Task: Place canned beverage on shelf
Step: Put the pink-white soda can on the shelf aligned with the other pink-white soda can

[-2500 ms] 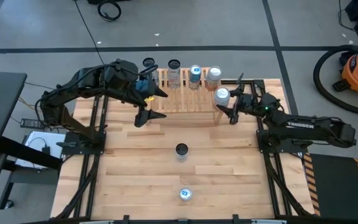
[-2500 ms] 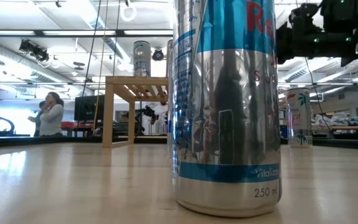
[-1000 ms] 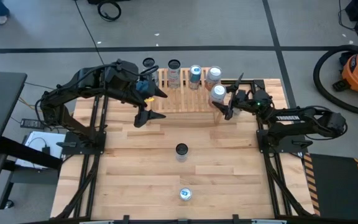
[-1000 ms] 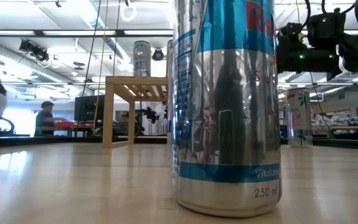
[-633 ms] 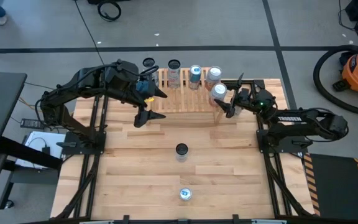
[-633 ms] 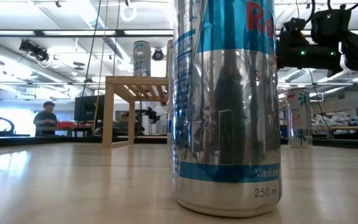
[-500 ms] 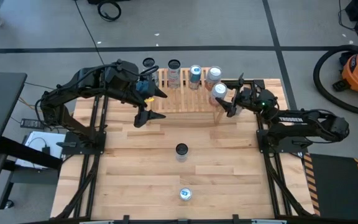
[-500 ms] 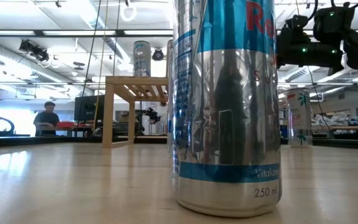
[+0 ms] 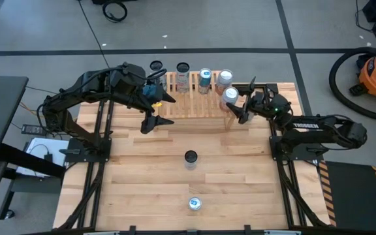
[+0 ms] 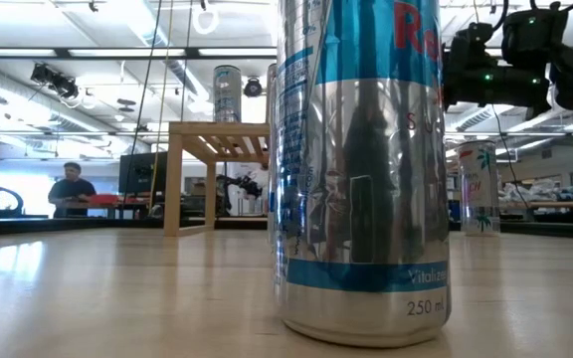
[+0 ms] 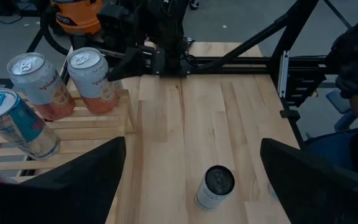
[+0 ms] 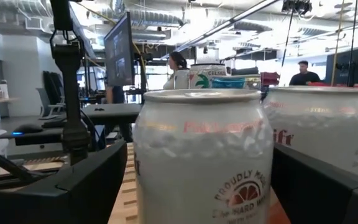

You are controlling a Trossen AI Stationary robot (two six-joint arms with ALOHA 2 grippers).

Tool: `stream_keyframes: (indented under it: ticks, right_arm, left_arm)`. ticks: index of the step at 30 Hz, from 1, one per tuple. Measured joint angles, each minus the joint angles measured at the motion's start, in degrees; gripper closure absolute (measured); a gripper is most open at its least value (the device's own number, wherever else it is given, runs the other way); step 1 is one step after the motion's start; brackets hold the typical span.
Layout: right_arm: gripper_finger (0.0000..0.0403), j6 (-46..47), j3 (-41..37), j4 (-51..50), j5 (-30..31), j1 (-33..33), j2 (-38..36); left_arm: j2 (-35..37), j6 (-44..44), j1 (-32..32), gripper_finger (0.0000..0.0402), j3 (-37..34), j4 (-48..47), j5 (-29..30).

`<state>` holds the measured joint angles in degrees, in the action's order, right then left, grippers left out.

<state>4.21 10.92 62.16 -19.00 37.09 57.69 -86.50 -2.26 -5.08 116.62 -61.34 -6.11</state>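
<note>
At the table's far edge the wooden slatted shelf carries five cans. The right gripper stands with its fingers spread around the white grapefruit can on the shelf's right end, not clamping it. The left gripper hovers open and empty by the shelf's left side. A dark-topped can stands mid-table, and a Red Bull can near the front.

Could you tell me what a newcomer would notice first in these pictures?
Probably the row of cans on the shelf at the table's far edge, where the right gripper has its fingers open around the nearest can. Next, the tall silver-blue can filling the low view, near the table's front edge.
</note>
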Motion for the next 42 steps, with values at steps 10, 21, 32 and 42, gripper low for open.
stream_keyframes:
  ticks: [10, 21, 32, 42]
  right_arm:
    - [0.0105, 0.37, 0.02, -1.46, -0.07, -0.38, 0.0]
    - [0.0095, -1.58, 0.2, -1.34, -7.18, -0.04, 0.0]
    - [0.0097, -2.53, 6.34, -10.47, -16.08, 6.43, 1.25]
    - [0.0083, -2.31, 6.73, -9.87, -19.83, 7.31, 3.04]
  left_arm:
    - [0.0, 0.0, 0.0, 0.0028, 0.0, 0.0, 0.0]
    - [0.0, -0.02, 0.02, 0.0028, 0.0, 0.0, 0.0]
    - [0.0, -0.02, 0.02, 0.0028, -0.01, -0.96, 0.01]
    - [0.0, -0.02, 0.02, 0.0028, 0.0, -1.54, 0.02]
